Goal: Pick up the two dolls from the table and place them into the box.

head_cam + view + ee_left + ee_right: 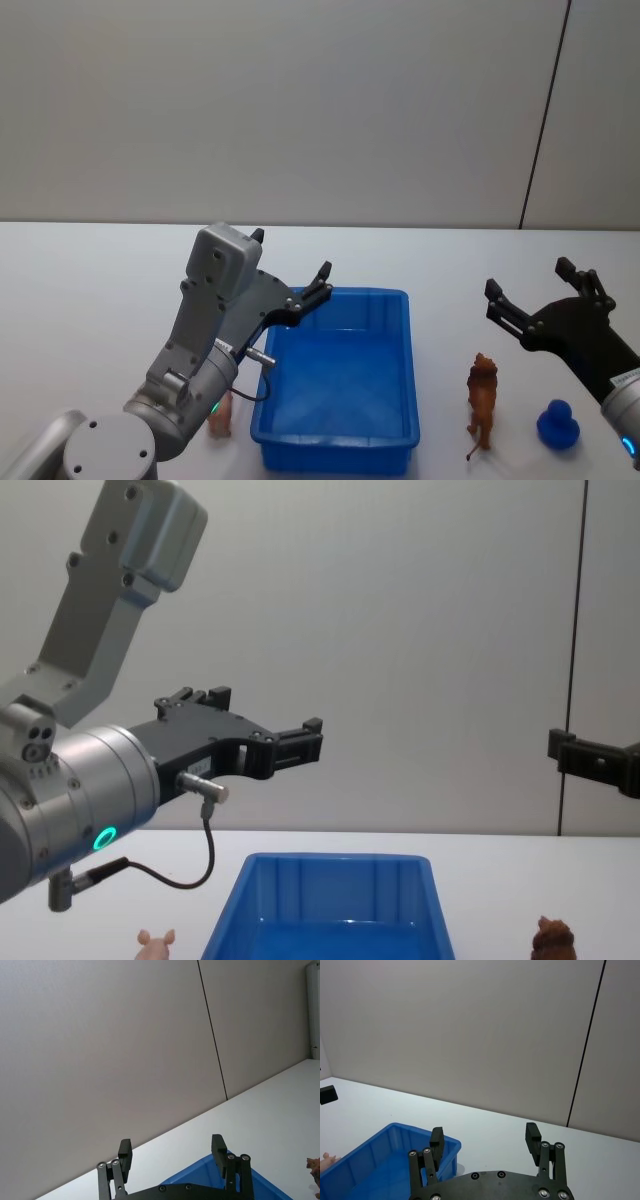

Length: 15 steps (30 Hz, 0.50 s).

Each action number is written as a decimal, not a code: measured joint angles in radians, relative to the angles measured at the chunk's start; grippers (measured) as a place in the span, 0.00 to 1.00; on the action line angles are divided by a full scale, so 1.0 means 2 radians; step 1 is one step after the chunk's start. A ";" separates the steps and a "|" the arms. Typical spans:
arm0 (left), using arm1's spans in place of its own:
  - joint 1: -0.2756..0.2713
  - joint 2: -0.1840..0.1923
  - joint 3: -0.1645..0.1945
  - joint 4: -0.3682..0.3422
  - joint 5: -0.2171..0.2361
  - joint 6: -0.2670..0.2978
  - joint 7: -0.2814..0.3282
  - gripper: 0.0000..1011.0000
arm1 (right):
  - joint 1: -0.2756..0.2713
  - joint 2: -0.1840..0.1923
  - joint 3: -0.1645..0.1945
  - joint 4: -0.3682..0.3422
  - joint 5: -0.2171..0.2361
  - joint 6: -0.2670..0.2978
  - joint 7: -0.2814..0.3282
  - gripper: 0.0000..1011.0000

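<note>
A plain grey wall [300,100] with one dark vertical seam [545,110] rises behind the white surface [80,300]. The blue box [335,455] sits low and centre in the head view, with nothing inside it. The brown lion doll [482,400] stands upright on the surface at 3 o'clock from the box, just beside its right wall but apart from it. The pale pink pig doll [219,415] stands at 9 o'clock from the box, near its near left corner and partly behind the left arm. A dark blue round thing [557,425] rests at 3 o'clock from the lion. The left claw [292,252] hovers at 11 o'clock over the box's far left corner, well above the rim in the chest view, its fingers spread wide and holding nothing. The right claw [528,277] hangs in the air at 1 o'clock from the lion, likewise spread wide and empty.
</note>
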 joint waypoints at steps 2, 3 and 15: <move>0.000 0.000 0.000 0.000 0.000 0.000 0.000 0.99 | 0.000 0.000 0.000 0.000 0.000 0.000 0.000 0.99; 0.000 0.000 0.000 0.000 0.000 0.000 0.000 0.99 | 0.000 0.000 0.000 0.000 0.000 0.000 0.000 0.99; 0.000 0.000 0.000 0.000 0.000 0.000 0.000 0.99 | 0.000 0.000 0.000 0.000 0.000 0.000 0.000 0.99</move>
